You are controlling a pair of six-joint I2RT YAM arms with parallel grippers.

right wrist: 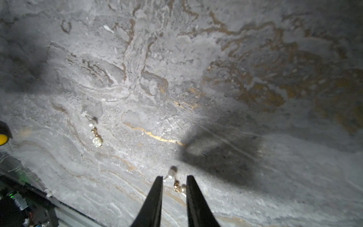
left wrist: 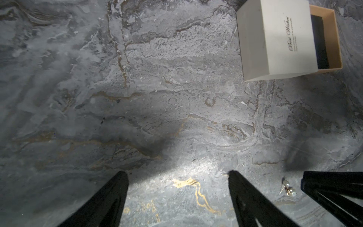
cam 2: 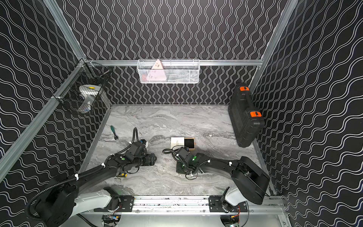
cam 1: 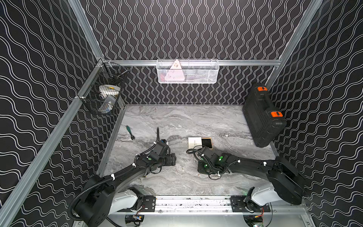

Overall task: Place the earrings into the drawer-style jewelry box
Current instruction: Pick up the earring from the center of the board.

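The drawer-style jewelry box (cam 1: 200, 142) lies mid-table in both top views (cam 2: 182, 143). Its white sleeve (left wrist: 275, 39) has dark print, and its tan, black-lined tray (left wrist: 324, 39) is slid out. Two pearl-and-gold earrings show in the right wrist view. One earring (right wrist: 95, 131) lies loose on the marble table. The other earring (right wrist: 177, 184) lies between the fingertips of my right gripper (right wrist: 174, 176), whose jaws stand narrowly apart. In the left wrist view an earring (left wrist: 288, 188) lies beside the right gripper's fingers (left wrist: 334, 196). My left gripper (left wrist: 177, 173) is open wide over bare table.
A big black case with orange latches (cam 1: 263, 116) leans at the right wall. A green-handled tool (cam 1: 130, 132) lies at the left. A white mesh basket (cam 1: 187, 71) hangs on the back wall and a black wire basket (cam 1: 104, 92) in the left corner.
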